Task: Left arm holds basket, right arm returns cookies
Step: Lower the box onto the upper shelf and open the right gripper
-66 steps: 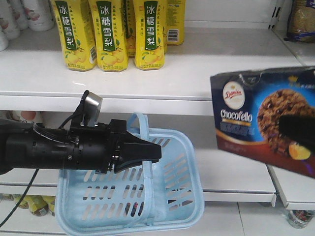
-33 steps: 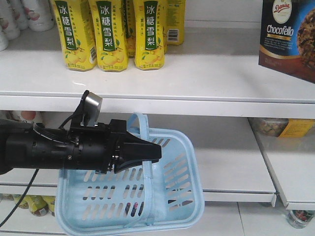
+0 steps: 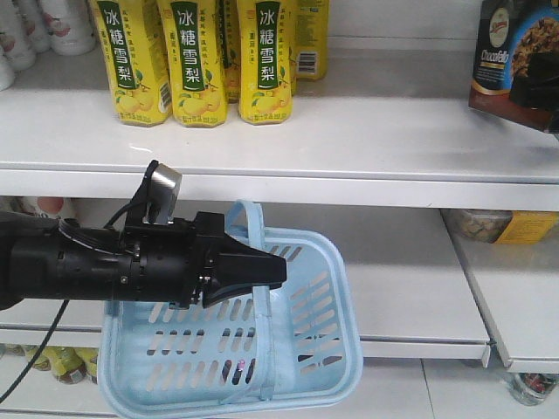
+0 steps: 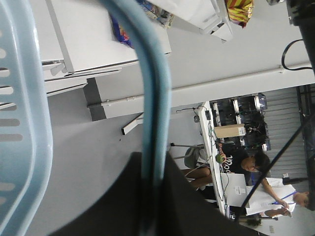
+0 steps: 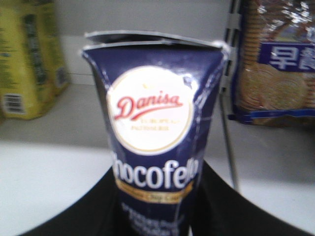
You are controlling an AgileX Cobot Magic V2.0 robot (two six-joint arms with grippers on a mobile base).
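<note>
The light blue basket (image 3: pixel 297 340) hangs in front of the lower shelf by its arched handle (image 4: pixel 153 93). My left gripper (image 3: pixel 272 271), on the thick black arm with the silver box, is shut on that handle. In its wrist view the handle runs between the two black fingers. The navy cookies box (image 3: pixel 517 61) is up at the top right, over the upper shelf. My right gripper (image 3: pixel 540 94) is shut on it, and the box (image 5: pixel 157 132) stands squeezed between the black fingers in the right wrist view.
Yellow drink cartons (image 3: pixel 205 61) stand in a row on the upper white shelf (image 3: pixel 349 131), left of the cookies box. A biscuit packet (image 5: pixel 275 73) sits behind a thin shelf divider (image 5: pixel 227 88). White bottles (image 3: pixel 35 26) fill the top left corner.
The cookies box has gone from mid-height at the right up to the upper shelf level, then further back toward the shelf, looking smaller. The left arm and basket have not moved.
</note>
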